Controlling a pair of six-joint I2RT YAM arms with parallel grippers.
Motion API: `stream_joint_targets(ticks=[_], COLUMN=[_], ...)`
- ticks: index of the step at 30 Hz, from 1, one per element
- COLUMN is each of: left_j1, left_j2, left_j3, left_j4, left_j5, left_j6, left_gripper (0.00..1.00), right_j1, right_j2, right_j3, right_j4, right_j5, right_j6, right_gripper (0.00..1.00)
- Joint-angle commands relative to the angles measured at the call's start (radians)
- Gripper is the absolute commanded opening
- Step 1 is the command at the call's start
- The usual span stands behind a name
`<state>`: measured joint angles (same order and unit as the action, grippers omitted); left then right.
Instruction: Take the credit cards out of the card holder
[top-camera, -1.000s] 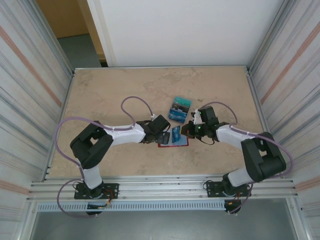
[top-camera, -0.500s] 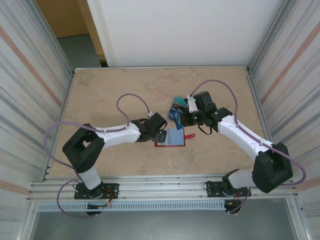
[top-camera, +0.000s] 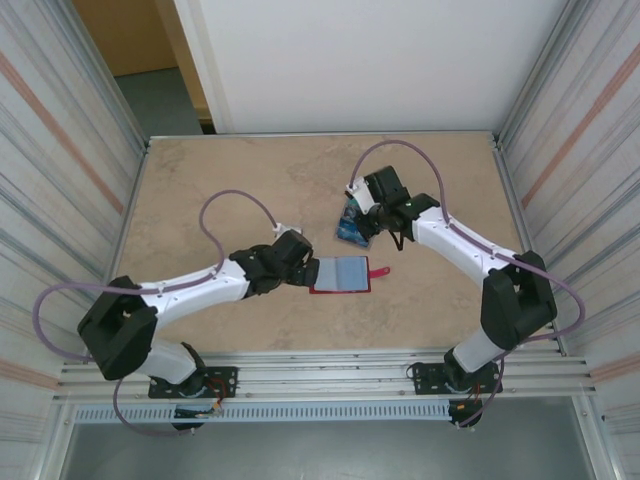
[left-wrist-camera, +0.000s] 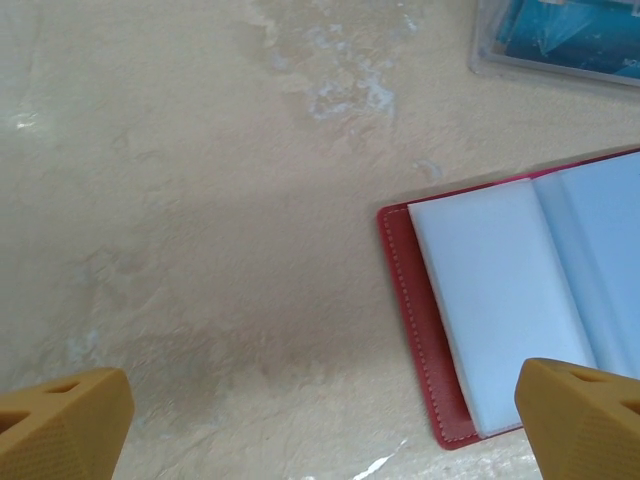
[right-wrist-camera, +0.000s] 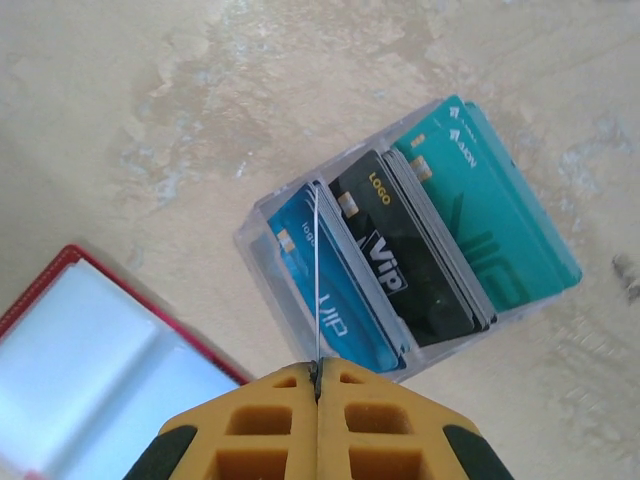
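The red card holder (top-camera: 340, 273) lies spread open on the table, its grey-blue pockets (left-wrist-camera: 500, 300) facing up; one corner of it (right-wrist-camera: 90, 370) shows in the right wrist view. My left gripper (top-camera: 305, 270) is open at the holder's left edge, its fingers (left-wrist-camera: 65, 415) wide apart over bare table. My right gripper (right-wrist-camera: 317, 375) is shut on a thin credit card (right-wrist-camera: 317, 280), seen edge-on. It holds the card over a clear tray (right-wrist-camera: 250, 235) containing blue (right-wrist-camera: 345, 300), black (right-wrist-camera: 400, 260) and teal (right-wrist-camera: 490, 220) credit cards.
The clear tray (top-camera: 352, 222) sits just behind the holder, near the table's middle. The holder's pinkish snap tab (top-camera: 379, 270) sticks out to the right. Ribbed metal walls (top-camera: 60, 180) close in the table on both sides.
My right gripper carried a card from the holder up and back to the clear tray. The left gripper slid left, off the holder.
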<state>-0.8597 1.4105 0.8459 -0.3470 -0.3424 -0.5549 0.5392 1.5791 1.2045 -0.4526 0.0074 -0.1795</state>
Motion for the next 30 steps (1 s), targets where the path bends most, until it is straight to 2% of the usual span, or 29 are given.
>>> stream_joint_targets(ticks=[1,13,30], left_j1=[0.016,0.042,0.077], left_j2=[-0.056,-0.132,-0.158], left_j3=[-0.034,-0.084,-0.093], left_j4=[-0.009,-0.016,-0.027], left_j5=[-0.042,-0.052,-0.043], left_j6=[-0.044,-0.075,-0.08], left_gripper=[0.99,0.99,0.99], right_j1=[-0.001,-0.039,-0.056], right_j2=[0.035,0.082,0.141], right_j3=[0.055,0.064,0.063], right_j4=[0.017,0.035,0.001], right_j5=[0.004,-0.066,-0.101], right_j6=[-0.147,-0.301,-0.33], right_gripper=[0.0,0.0,0.0])
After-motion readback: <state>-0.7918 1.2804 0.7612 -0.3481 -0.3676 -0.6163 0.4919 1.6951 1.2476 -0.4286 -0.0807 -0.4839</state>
